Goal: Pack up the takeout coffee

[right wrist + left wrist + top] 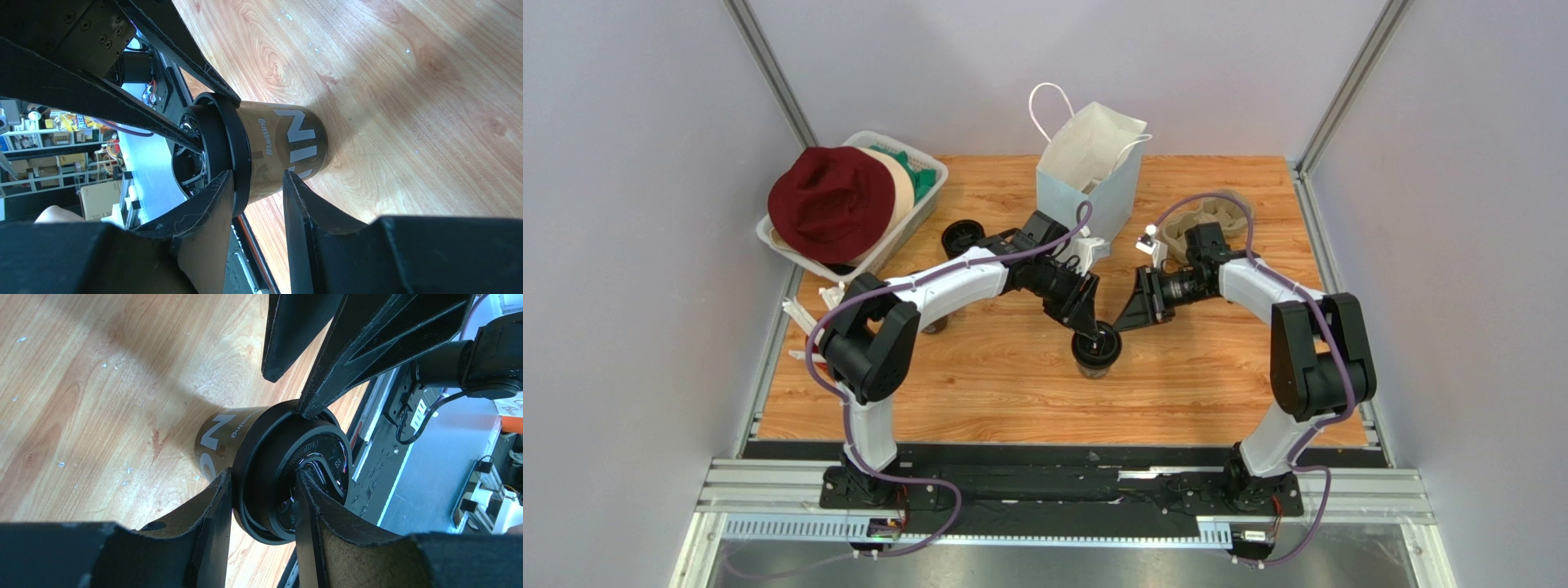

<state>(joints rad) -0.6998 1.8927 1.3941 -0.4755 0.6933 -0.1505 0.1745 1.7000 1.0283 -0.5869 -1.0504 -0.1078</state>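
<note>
a lab: grey panel walls (634,184), aluminium rail (1063,490), stocked shelves (24,160).

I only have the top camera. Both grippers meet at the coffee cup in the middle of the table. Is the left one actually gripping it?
Observer: The left wrist view shows the left gripper pinching the rim of the black lid, with one finger outside and one on top.
Operator: And the right one?
Observer: In its own wrist view, one finger of the right gripper sits at the lid's edge. The other is beside the brown, white-lettered wall of the coffee cup. I can't tell whether it squeezes.
</note>
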